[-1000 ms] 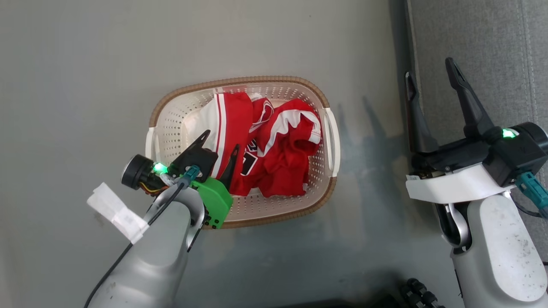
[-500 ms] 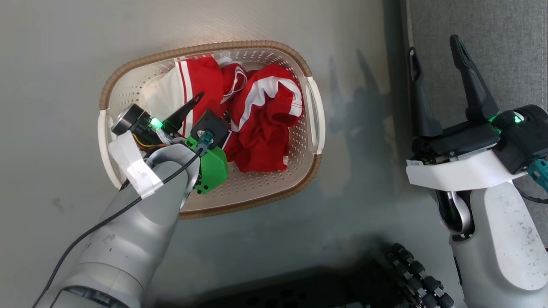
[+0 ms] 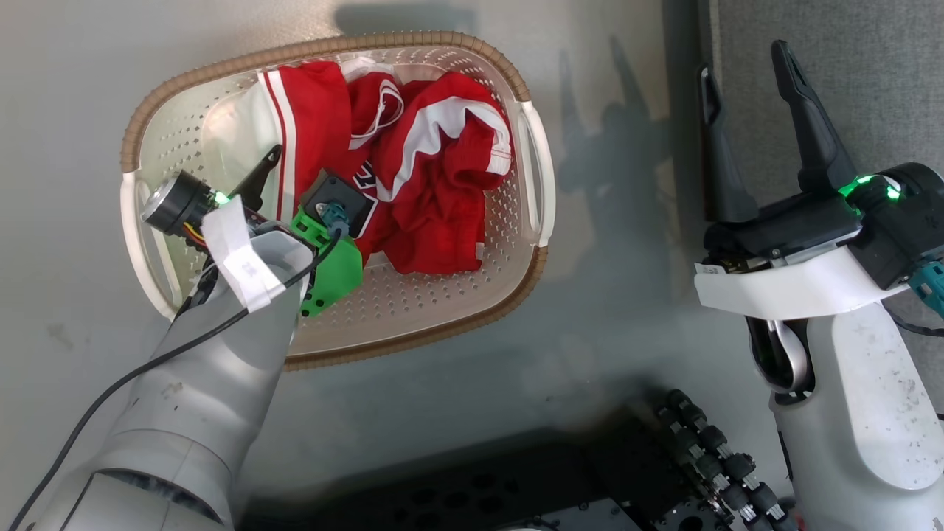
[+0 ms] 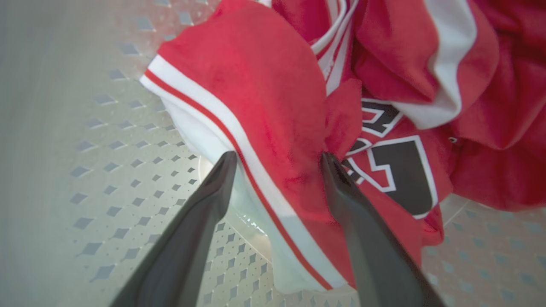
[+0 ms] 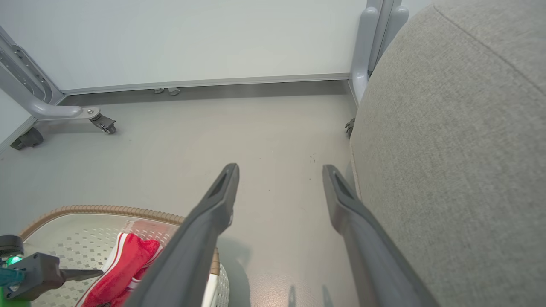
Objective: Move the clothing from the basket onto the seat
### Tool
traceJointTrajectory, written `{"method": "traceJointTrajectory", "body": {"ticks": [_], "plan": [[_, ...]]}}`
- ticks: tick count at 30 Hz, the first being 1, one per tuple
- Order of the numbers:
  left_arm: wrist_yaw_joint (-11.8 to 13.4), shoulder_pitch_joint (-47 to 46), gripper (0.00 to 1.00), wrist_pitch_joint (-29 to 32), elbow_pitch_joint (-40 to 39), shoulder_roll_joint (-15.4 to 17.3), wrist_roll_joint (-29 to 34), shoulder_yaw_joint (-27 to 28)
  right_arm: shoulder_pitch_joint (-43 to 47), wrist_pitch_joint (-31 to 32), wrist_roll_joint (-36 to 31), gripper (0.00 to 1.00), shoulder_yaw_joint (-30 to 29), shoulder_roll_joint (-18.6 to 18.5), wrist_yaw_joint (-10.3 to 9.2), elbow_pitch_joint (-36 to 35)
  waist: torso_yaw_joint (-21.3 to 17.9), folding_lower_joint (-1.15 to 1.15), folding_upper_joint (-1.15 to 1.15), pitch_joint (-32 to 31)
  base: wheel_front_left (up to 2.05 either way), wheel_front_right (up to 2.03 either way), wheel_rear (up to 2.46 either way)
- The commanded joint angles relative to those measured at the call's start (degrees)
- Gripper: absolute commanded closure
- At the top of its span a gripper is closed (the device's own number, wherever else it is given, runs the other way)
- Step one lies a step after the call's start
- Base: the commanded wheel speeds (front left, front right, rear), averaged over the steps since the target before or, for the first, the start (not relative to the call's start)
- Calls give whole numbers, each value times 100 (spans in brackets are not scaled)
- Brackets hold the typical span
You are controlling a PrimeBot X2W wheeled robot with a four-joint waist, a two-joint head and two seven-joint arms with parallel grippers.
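The left gripper hangs inside the small cream-white perforated plastic basket with a brown woven-look rim. Its two dark fingers are spread wide and straddle a fold of the bright red sports clothing with white trim stripes and black-and-white lettering. That fold lies directly between and ahead of the fingertips, its striped long edge running roughly along the fingers, so closing would pinch it across the narrow way (a clean bite, I judge, if the tips sit low enough). Both garments lie bunched in the basket, toward its seat-side half. The right gripper, likewise spread and empty, is well apart from them at the edge of the large rounded grey fabric seat; the left arm is plainly nearer. The basket rests on smooth grey floor, with a white wall and a castored grey frame beyond
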Motion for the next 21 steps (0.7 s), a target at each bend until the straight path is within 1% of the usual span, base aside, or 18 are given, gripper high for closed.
{"method": "traceJointTrajectory", "body": {"ticks": [1,5,10,11,12,13,14,15,21], "plan": [[-41,-104,0,-8,18,18,-119,58,-99,-12,12,0,11,-15,-2,3,14,-1,0,51,0,0,0],[-194,-152,0,27,50,-1,-259,108,-124,-12,47,0,24,-15,-2,-21,13,-1,0,154,0,0,0],[-255,-236,0,79,81,-9,-297,43,-145,-12,74,0,-23,-15,-2,-55,9,-1,0,319,0,0,0],[-264,-254,13,103,86,-12,-312,36,-146,-12,86,0,-42,-15,-2,-62,11,-1,0,347,0,0,0],[-256,-280,47,120,84,-15,-314,21,-146,-12,92,0,-62,-15,-2,-67,10,-1,0,372,0,0,0],[-244,-292,75,122,86,-18,-315,5,-143,-12,89,0,-76,-15,-2,-64,8,-1,0,391,0,0,0],[-236,-292,92,116,88,-20,-330,3,-139,-12,86,0,-85,-15,-2,-64,6,-1,0,405,0,0,0],[-269,-283,100,99,92,-22,-376,19,-136,-12,84,0,-95,-15,-2,-66,4,-1,0,420,0,0,0],[-301,-235,100,-82,98,-38,-510,40,-148,-12,75,0,-188,-15,-2,-6,42,-1,0,354,0,0,0]]}}
